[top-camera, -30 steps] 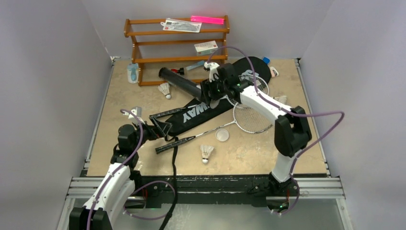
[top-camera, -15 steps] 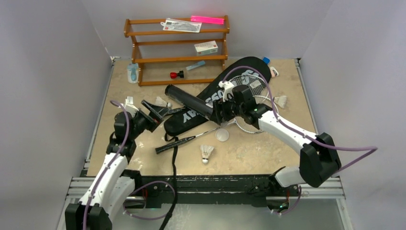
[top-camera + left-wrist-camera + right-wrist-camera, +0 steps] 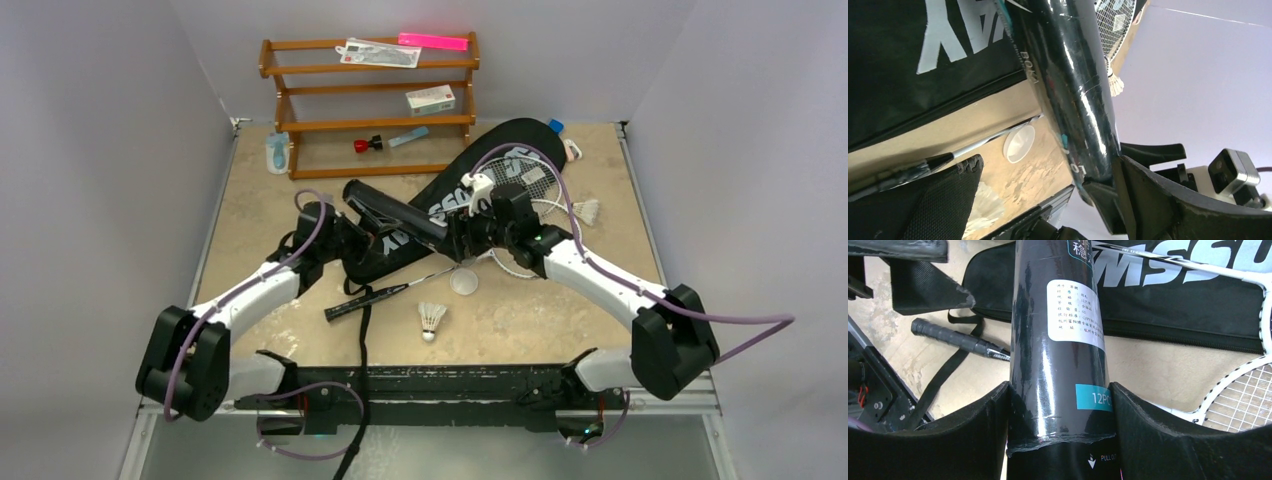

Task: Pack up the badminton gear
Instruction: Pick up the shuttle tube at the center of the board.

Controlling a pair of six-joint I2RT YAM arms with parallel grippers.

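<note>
My right gripper (image 3: 458,230) (image 3: 1060,407) is shut on the dark tube (image 3: 395,210) (image 3: 1058,330) near one end and holds it above the table. My left gripper (image 3: 366,214) (image 3: 1048,192) is open at the tube's (image 3: 1073,85) other end, neither finger touching it yet. Below lies the black bag (image 3: 505,150) (image 3: 893,55) (image 3: 1173,300) with a racket head (image 3: 540,185) (image 3: 1243,400) on it. A second racket's black handle (image 3: 365,298) (image 3: 948,337) (image 3: 898,174) points to the table's left. One shuttlecock (image 3: 432,320) stands near the front, another (image 3: 586,211) at the right.
The brown wooden rack (image 3: 370,125) stands at the back with a small white box (image 3: 430,99) and a pink strip (image 3: 433,41). A white round lid (image 3: 463,282) (image 3: 1018,144) lies by the racket shaft. The bag's strap (image 3: 362,350) hangs over the front edge.
My right gripper has brought the tube forward, away from the rack. The left arm has swung from the front left up to the tube's free end, its gripper open throughout.
</note>
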